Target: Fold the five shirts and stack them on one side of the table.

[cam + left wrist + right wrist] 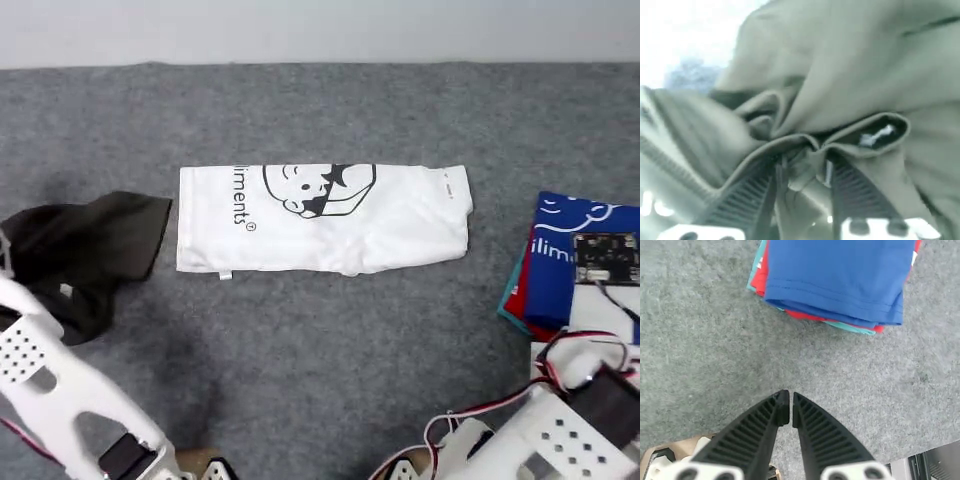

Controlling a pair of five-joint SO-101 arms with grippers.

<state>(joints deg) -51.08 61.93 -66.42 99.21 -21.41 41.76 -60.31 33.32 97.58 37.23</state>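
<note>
Grey felt tabletop point(330, 350) spreads wide — pale wall point(320, 30) behind it

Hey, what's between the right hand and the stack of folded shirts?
Just bare grey carpet, seen in the right wrist view: nothing lies between the shut right hand and the stack of folded shirts.

high: over table point(300, 380) | left: close, seemingly | right: down, shares stack point(555, 280)

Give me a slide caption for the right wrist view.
Right gripper, shut, above grey tabletop beside the folded shirt stack.
</note>
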